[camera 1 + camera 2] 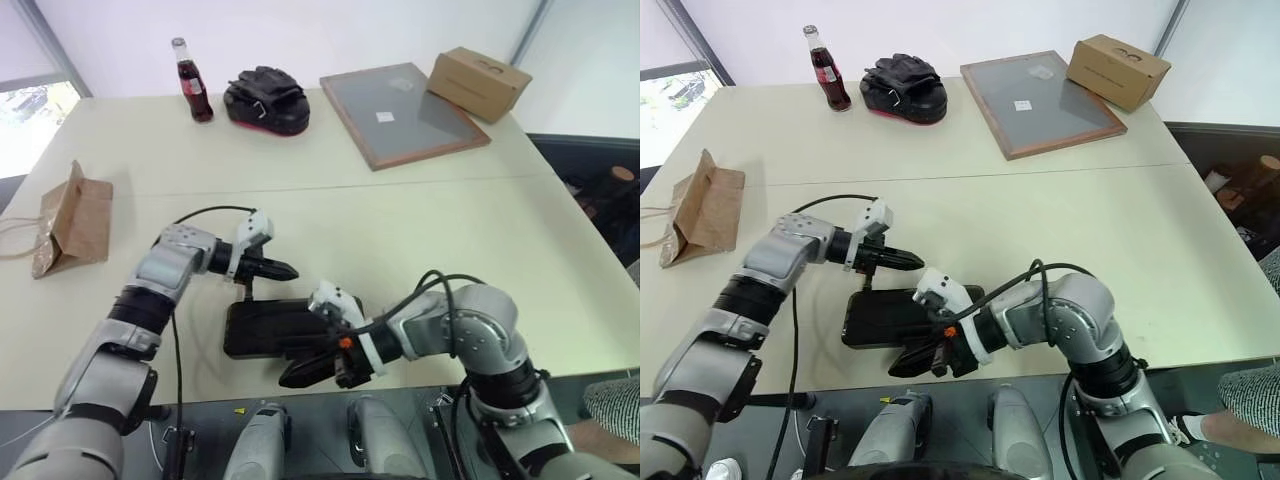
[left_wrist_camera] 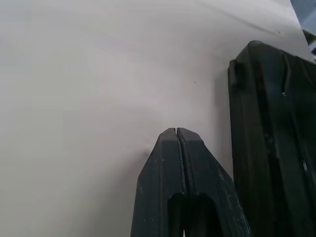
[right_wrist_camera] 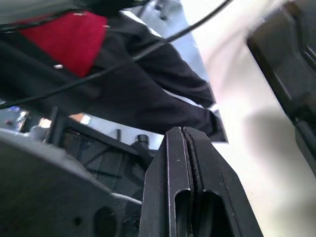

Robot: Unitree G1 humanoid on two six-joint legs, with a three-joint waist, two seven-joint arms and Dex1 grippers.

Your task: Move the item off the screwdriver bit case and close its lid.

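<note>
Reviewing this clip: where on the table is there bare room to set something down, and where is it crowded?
Bare: the wide stretch right of the screwdriver bit case, below the framed board; also between the paper bag and the bottle. Crowded: the near edge, where left gripper and right gripper flank the case.

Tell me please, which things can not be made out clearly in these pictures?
- Near edge of the screwdriver bit case: hidden in the head views by the right pincer.
- Whether its lid is latched: not visible in the left wrist view.
- Handles of the paper bag: cut off by the left edge.
- Bottle label: too small.
</note>
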